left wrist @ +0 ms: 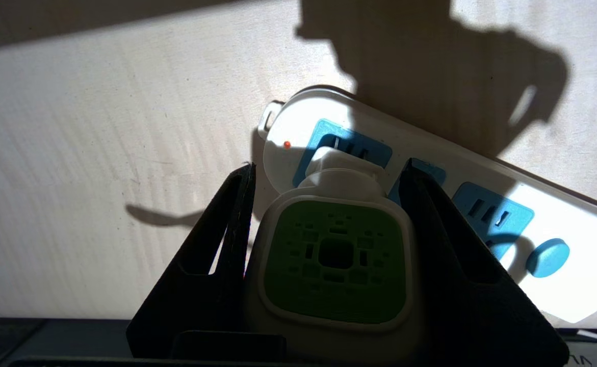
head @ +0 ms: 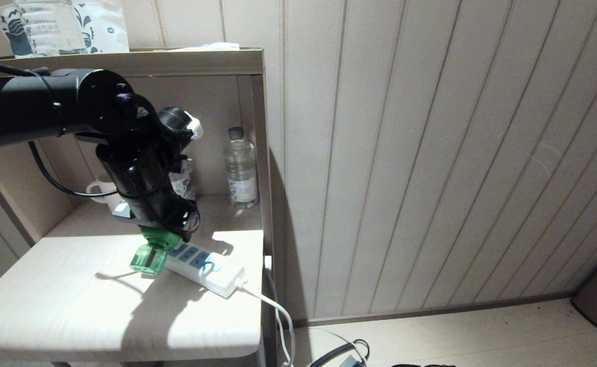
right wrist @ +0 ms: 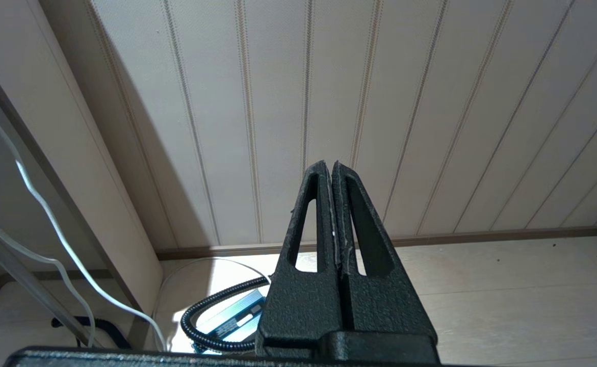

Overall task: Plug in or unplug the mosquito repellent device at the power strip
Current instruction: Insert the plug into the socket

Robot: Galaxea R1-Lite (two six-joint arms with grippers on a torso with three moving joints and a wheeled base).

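The left gripper [left wrist: 329,183] is clamped on the mosquito repellent device [left wrist: 335,260], a small gadget with a white housing, a green vented cap face and a translucent green bottle [head: 148,259]; its two black fingers [left wrist: 227,224] press on opposite sides of the housing, standing about half apart. The device's plug end sits against the end socket of the flat white power strip [left wrist: 543,224], a bar with blue socket panels and a round blue button, which lies on the pale wooden table [head: 74,306]; whether the prongs are fully seated cannot be told. The strip's white cord [head: 273,306] hangs over the table edge. The right gripper [right wrist: 332,171] hangs low by the wall, its fingers pressed together and holding nothing.
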